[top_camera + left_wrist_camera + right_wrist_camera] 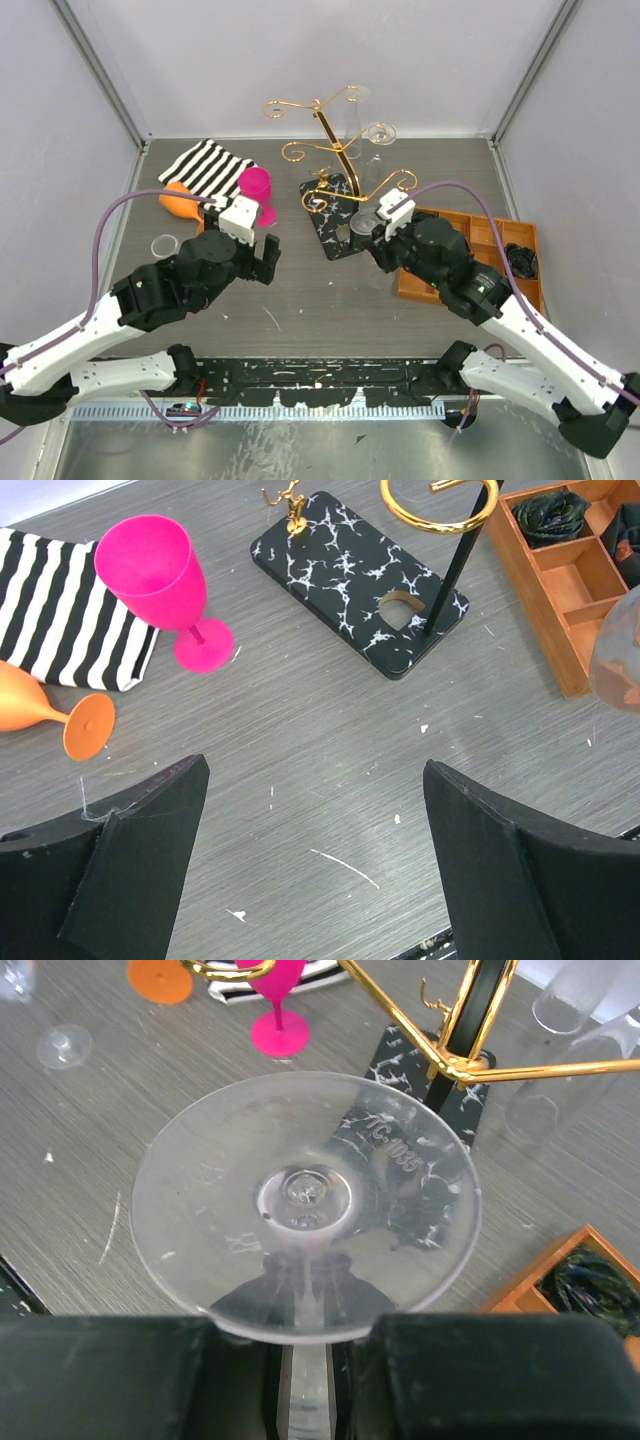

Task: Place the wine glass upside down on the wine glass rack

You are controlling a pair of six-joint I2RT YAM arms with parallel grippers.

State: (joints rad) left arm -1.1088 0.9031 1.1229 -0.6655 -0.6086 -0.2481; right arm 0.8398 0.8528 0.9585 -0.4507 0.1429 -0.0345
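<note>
Grey wood-grain table [300,300] is closed in by pale walls at the back and on both sides, and a black rail with the arm bases runs along its near edge. The wine glass rack [338,150] stands mid-table toward the back wall, with its marbled black base [350,570] lying flat and its gold arms curling out to either side. The widest bare stretch lies in front of that base, between the two arms. The left gripper [315,850] hovers over it with its fingers [130,860] spread wide and nothing between them. To the left, the room is narrowed by a striped cloth [205,165], an upright pink glass [150,570] just beside it, and an orange glass [30,705] lying on its side. To the right, an orange compartment tray [470,215] sits close under the right arm. The right gripper [305,1360] is clamped on the stem of the clear wine glass [305,1200], held off the table at the right edge of the rack's base and just below a lower gold arm. The glass's long axis runs roughly upright, with the round foot on top and the bowl hanging below the fingers. The glass is inverted.
</note>
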